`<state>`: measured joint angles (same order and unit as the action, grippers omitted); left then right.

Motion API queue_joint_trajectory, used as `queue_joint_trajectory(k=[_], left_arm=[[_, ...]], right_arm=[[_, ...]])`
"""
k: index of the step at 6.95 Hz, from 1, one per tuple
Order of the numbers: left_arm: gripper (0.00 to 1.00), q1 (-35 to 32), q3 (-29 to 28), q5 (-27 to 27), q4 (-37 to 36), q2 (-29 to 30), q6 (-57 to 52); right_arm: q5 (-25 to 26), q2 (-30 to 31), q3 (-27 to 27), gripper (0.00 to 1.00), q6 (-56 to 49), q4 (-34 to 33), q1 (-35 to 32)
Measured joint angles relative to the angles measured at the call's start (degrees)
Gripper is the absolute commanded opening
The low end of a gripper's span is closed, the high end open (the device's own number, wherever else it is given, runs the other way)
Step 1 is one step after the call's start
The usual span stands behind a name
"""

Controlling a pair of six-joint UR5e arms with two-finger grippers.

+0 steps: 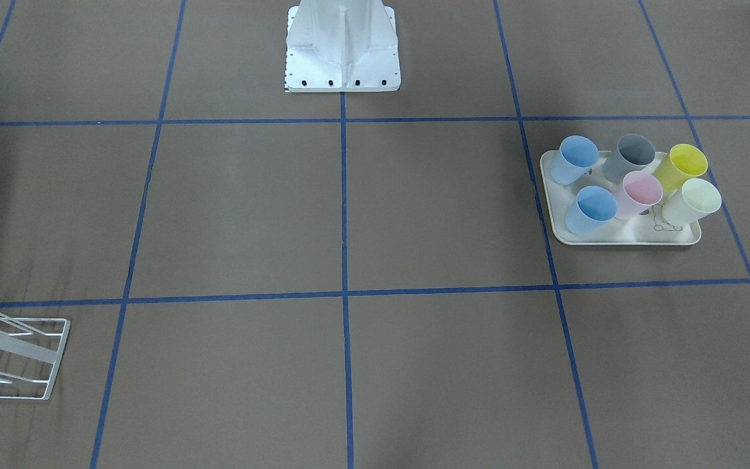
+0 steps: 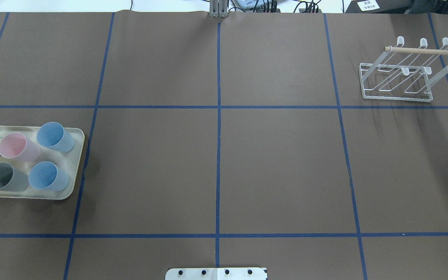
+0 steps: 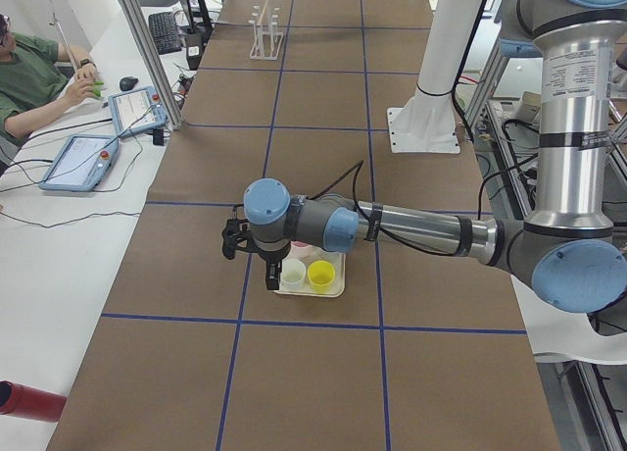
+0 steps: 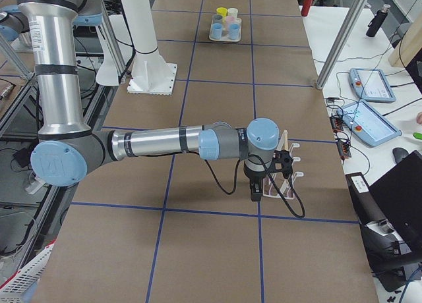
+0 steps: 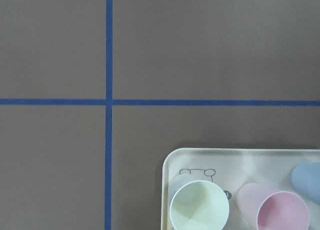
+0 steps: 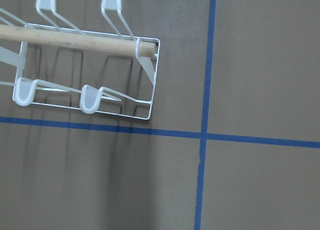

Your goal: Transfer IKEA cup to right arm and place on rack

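Since the six cups stand on the tray, well apart from the rack, the left arm should drop onto an outer blue cup; whether either arm's jaws are spread I cannot tell

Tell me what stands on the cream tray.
Six cups: two blue, grey, pink, yellow, pale green. They cover part of a drawing on the tray.
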<state>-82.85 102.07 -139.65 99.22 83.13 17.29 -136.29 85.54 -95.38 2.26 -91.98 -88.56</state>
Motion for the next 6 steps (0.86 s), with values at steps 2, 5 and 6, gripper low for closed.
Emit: queue_joint_trajectory(k=[2, 5, 6], left_arm=[[1.0, 5.4, 2.2, 2.6, 15.5, -10.6, 10.6], [1.0, 8.7, -0.9, 3.0, 20.5, -10.9, 14.4], [1.0, 9.8, -3.1, 3.1, 20.6, -9.1, 14.6]], right_arm=[[-0.5, -0.5, -2.0, 1.0, 0.8, 0.0, 1.2], [-1.7, -1.3, -3.2, 1.0, 4.4, -0.1, 1.6], [-2.2, -1.4, -3.3, 1.0, 4.7, -0.1, 1.6]])
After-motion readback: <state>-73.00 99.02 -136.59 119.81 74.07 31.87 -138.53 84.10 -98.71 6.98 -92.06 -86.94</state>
